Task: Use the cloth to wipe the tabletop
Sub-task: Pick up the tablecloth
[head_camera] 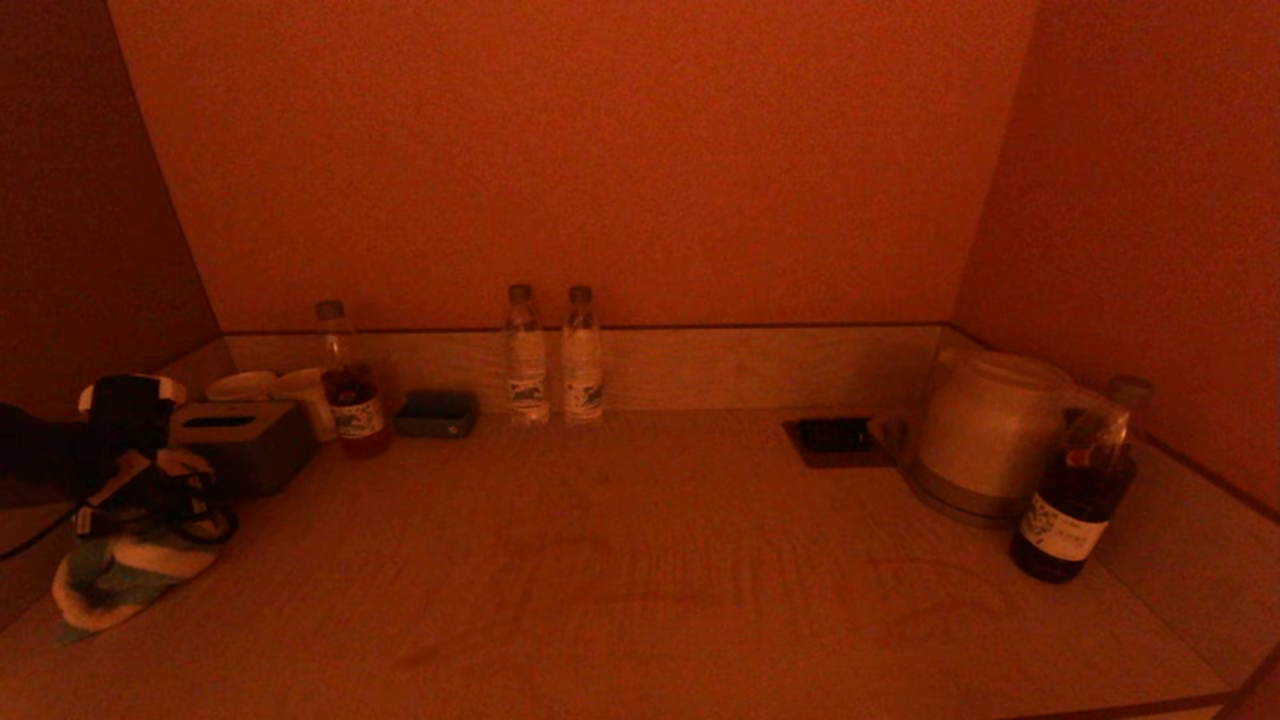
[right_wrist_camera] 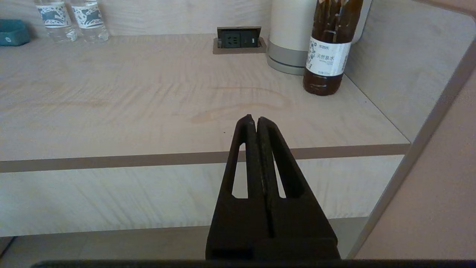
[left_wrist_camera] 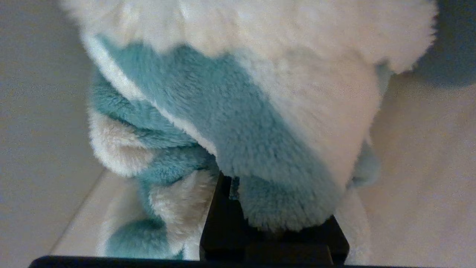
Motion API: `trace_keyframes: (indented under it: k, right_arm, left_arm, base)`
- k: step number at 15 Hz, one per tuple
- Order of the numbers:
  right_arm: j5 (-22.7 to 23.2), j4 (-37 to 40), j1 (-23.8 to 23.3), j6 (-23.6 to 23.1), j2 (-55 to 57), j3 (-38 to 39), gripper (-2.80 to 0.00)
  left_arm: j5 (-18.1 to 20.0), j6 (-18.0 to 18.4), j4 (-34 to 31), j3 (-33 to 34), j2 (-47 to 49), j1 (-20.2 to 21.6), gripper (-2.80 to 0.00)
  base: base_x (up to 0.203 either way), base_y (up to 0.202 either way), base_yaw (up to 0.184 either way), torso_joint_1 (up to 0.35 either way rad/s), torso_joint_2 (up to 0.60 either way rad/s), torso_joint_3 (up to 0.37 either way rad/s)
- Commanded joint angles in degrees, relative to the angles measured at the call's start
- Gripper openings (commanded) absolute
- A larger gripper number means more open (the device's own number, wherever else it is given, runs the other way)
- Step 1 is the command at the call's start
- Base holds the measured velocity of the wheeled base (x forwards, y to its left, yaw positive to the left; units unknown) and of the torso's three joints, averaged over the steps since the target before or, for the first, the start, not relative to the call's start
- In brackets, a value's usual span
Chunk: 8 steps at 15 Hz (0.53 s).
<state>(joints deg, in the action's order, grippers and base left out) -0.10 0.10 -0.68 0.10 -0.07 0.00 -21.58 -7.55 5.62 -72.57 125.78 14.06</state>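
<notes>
Left gripper point(head_camera: 150, 510) is pinched tight on the cloth point(head_camera: 120, 575), which droops onto the tabletop point(head_camera: 640, 580) just left of the tissue box point(head_camera: 240, 440) and in front of it. I'd press it flat before sweeping toward the kettle, or only the dangling edge will drag. The cloth is thick teal-and-white fleece, so it should glide over the smooth wood grain. Further right of the box stand two clear water bottles point(head_camera: 552, 355), a rounded pale kettle point(head_camera: 985, 435) and a dark tea bottle point(head_camera: 1080, 490). Right gripper point(right_wrist_camera: 256, 121) sits closed and empty off the table's front edge.
</notes>
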Motion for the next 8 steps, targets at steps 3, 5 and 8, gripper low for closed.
trace_keyframes:
  k: [3, 5, 8]
  right_arm:
    - [0.01, -0.01, -0.02, -0.01, 0.07, 0.0, -2.8]
    - [0.01, -0.01, -0.02, -0.01, 0.07, 0.0, -2.8]
    - [0.01, -0.01, -0.02, -0.01, 0.07, 0.0, -2.8]
  left_arm:
    - [0.21, -0.16, 0.15, 1.7, -6.56, -0.33, -2.8]
    - [0.51, -0.12, 0.11, 2.83, -12.92, -0.76, -2.8]
    - [1.18, -0.09, 0.08, 3.69, -14.59, -1.58, -2.8]
  base:
    - [0.0, 0.0, 0.0, 0.0, 0.0, 0.0]
    - [0.0, 0.0, 0.0, 0.0, 0.0, 0.0]
    - [0.0, 0.0, 0.0, 0.0, 0.0, 0.0]
